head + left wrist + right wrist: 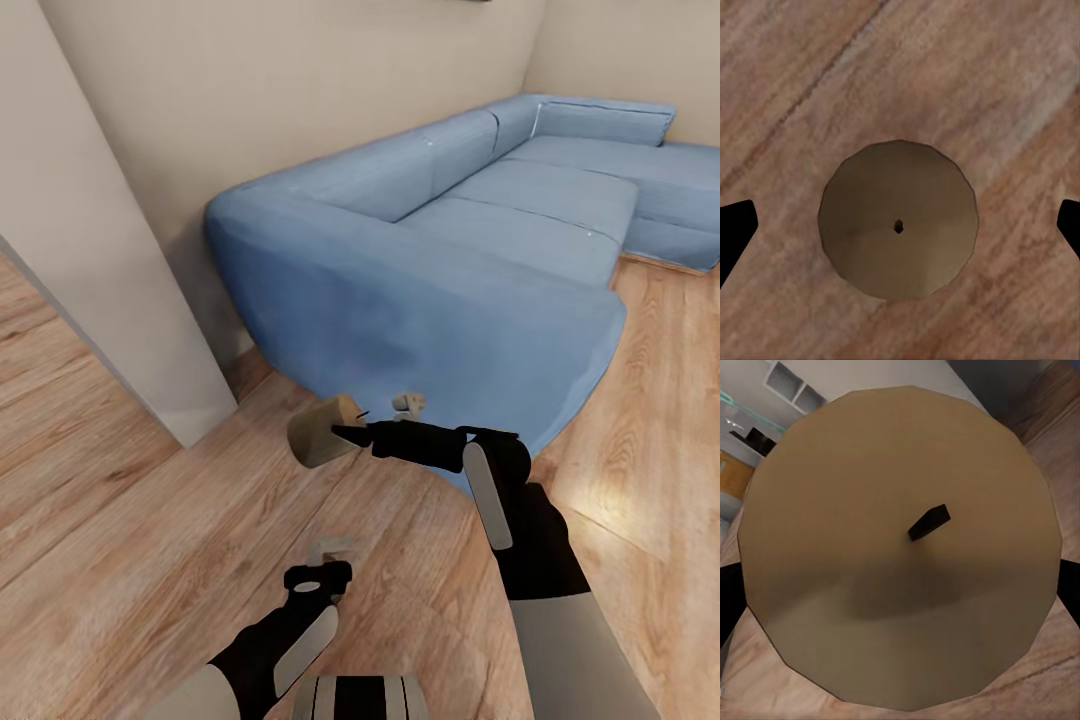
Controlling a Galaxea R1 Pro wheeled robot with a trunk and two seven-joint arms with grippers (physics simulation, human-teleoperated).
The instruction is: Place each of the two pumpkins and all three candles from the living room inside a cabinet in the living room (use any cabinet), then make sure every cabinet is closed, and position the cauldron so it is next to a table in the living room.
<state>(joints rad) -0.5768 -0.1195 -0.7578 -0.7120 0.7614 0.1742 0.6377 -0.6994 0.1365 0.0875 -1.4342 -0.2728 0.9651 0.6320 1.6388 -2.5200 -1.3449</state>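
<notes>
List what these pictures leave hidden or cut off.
- Head view: the candle held by the right gripper hides whatever lies behind it.
- Head view: the left gripper covers most of the floor candle.
- Right wrist view: the fingers are cut off by the candle.

Right gripper (352, 425) clamped (left gripper (322, 580) spread), arms forward.
</notes>
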